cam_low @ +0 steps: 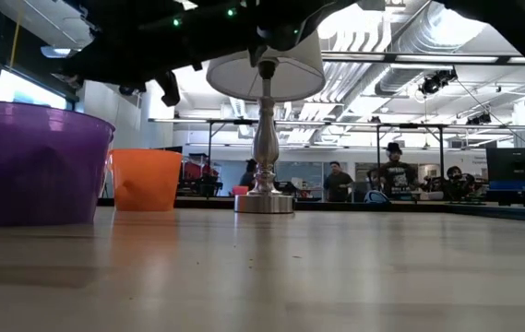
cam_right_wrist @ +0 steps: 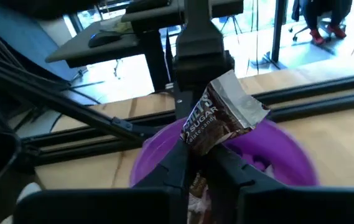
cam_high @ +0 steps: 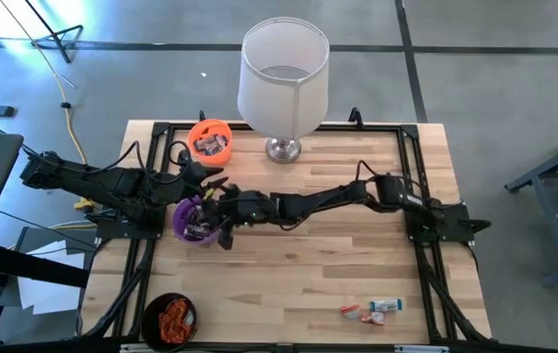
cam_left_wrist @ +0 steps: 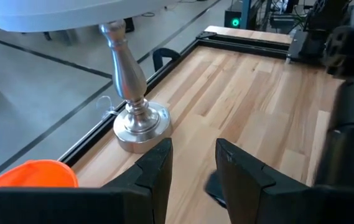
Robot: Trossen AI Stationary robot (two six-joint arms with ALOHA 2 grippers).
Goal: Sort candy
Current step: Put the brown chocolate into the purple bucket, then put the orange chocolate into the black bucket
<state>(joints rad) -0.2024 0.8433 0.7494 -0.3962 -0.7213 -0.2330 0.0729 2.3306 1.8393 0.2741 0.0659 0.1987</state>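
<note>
At the table's (cam_high: pixel 357 284) left, the left gripper (cam_left_wrist: pixel 192 165) hangs with its fingers spread and nothing between them, near the orange cup (cam_high: pixel 210 140) and the lamp (cam_high: pixel 283 83). Just beside it the purple cup (cam_right_wrist: pixel 276 152) sits under the right gripper (cam_right_wrist: pixel 195 158), which pinches a brown-and-silver candy (cam_right_wrist: pixel 220 118) above the cup; the wrapper reads "SUGAR" and "candy", the rest hidden. A black cup (cam_high: pixel 171 319) of orange-red sweets stands at the near left corner. Well apart, near the table's right front edge, lie loose candies (cam_high: pixel 372 310).
</note>
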